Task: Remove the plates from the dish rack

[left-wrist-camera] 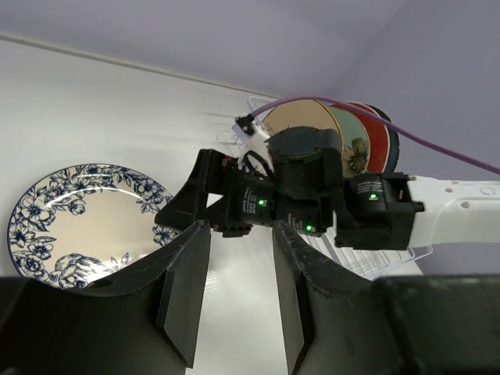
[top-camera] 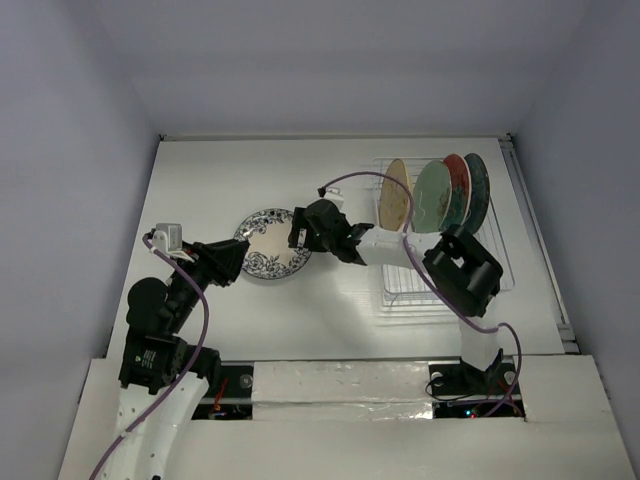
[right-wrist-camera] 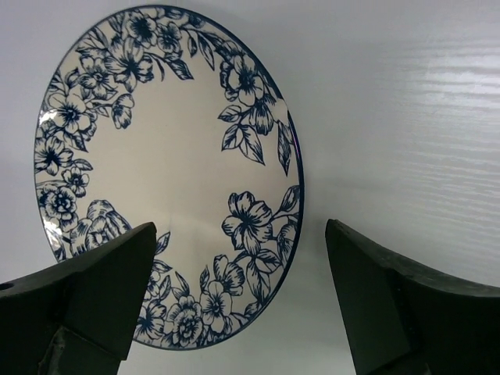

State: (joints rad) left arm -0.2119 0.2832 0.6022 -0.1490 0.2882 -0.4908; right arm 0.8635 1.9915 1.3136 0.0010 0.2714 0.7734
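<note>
The white plate with blue flowers (top-camera: 268,247) lies flat on the table left of centre. It also shows in the left wrist view (left-wrist-camera: 74,223) and the right wrist view (right-wrist-camera: 156,156). My right gripper (top-camera: 298,233) is open and empty just over the plate's right rim (right-wrist-camera: 240,230). My left gripper (top-camera: 236,262) is open and empty at the plate's left side (left-wrist-camera: 238,266). The white dish rack (top-camera: 400,290) stands at the right. In it stand the tan-backed plate (top-camera: 397,195), mint green plate (top-camera: 435,197), red plate (top-camera: 458,183) and dark teal plate (top-camera: 479,185).
The right arm's forearm (top-camera: 395,252) stretches from the rack side across the table's middle. A purple cable (top-camera: 365,178) loops over it near the tan-backed plate. White walls close the table at the back and both sides.
</note>
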